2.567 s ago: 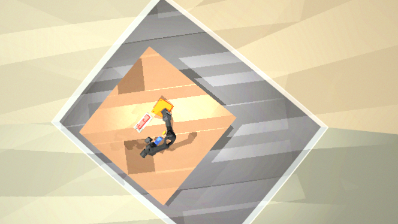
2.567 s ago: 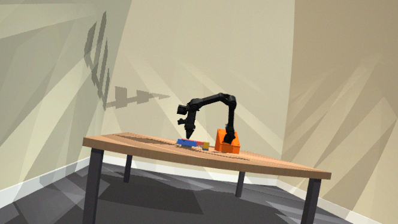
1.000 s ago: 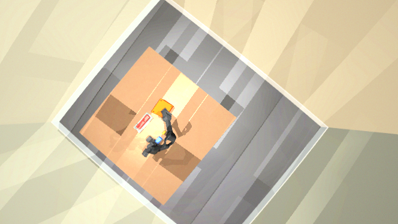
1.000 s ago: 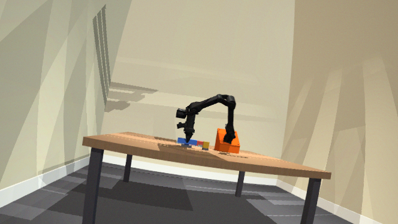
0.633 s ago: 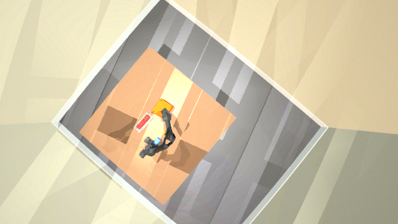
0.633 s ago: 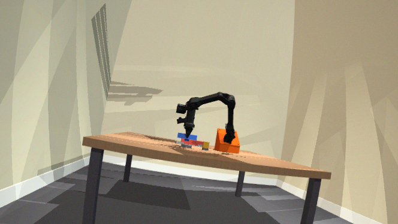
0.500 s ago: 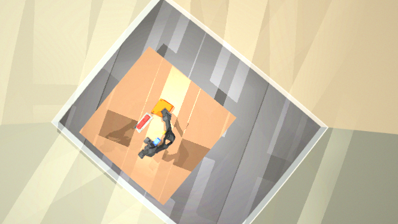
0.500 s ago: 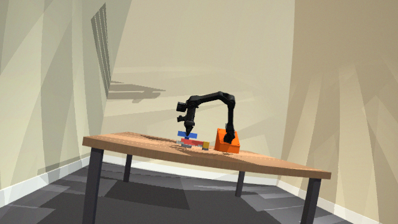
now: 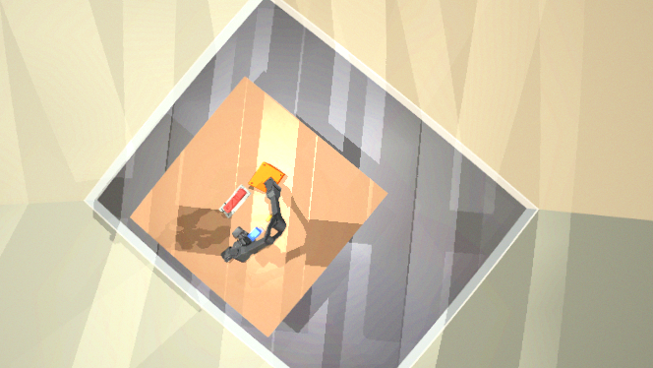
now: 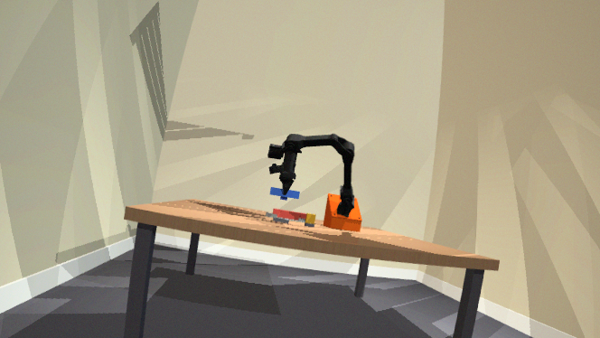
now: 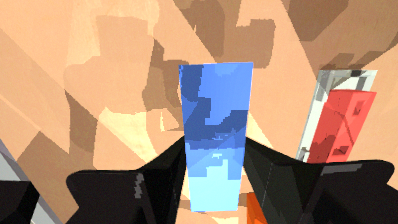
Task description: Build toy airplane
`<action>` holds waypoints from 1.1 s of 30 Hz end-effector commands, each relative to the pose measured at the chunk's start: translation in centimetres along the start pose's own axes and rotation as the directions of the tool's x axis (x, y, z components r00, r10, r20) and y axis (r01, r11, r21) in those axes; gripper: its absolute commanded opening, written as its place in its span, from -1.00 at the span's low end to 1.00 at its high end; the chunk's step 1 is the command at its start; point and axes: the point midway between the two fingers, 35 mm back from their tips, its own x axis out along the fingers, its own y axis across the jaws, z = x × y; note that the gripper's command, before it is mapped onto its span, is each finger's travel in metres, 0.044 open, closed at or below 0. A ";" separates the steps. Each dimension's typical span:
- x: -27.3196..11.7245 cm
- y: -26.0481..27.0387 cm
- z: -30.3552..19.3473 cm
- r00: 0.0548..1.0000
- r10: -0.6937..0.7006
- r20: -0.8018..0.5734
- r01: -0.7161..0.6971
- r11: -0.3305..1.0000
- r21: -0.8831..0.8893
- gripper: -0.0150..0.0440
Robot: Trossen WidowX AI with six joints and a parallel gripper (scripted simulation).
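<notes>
My gripper point(image 10: 285, 191) point(image 11: 211, 137) is shut on the blue wing point(image 9: 255, 233) point(image 10: 276, 192) point(image 11: 216, 100), gripping it across its narrow width. The wing hangs level above the table, its small tab point(image 10: 284, 198) pointing down. The red fuselage point(image 9: 235, 200) point(image 10: 286, 213) point(image 11: 340, 125) lies along the pale grey cradle point(image 9: 226, 214) point(image 11: 310, 120), to the right of the wing in the wrist view. Sockets show on its top. Whether it is fully down cannot be told. The yellow tail fin point(image 9: 268, 217) point(image 10: 311, 219) stands apart on the table, partly hidden by the arm in the top view and not seen in the wrist view.
The orange base block point(image 9: 264, 172) point(image 10: 336, 221) point(image 11: 256, 210) carries the arm, beyond one end of the cradle. The wooden table point(image 9: 334, 197) point(image 10: 407, 250) bears everything. Strong patchy shadows and bright bands cross its top.
</notes>
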 end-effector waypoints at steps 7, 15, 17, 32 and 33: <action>-2.5 0.1 -0.4 1.000 -0.001 0.002 0.001 1.000 -0.006 -0.49; -2.4 -2.0 -0.2 1.000 -0.010 0.006 0.011 0.994 -0.108 -0.49; -2.4 -2.6 -0.2 1.000 -0.013 0.007 0.013 0.990 -0.139 -0.49; -2.0 -7.5 -0.2 0.999 -0.030 0.012 0.032 0.929 -0.370 -0.49; -2.0 -7.9 -0.3 0.999 -0.031 0.012 0.033 0.922 -0.385 -0.49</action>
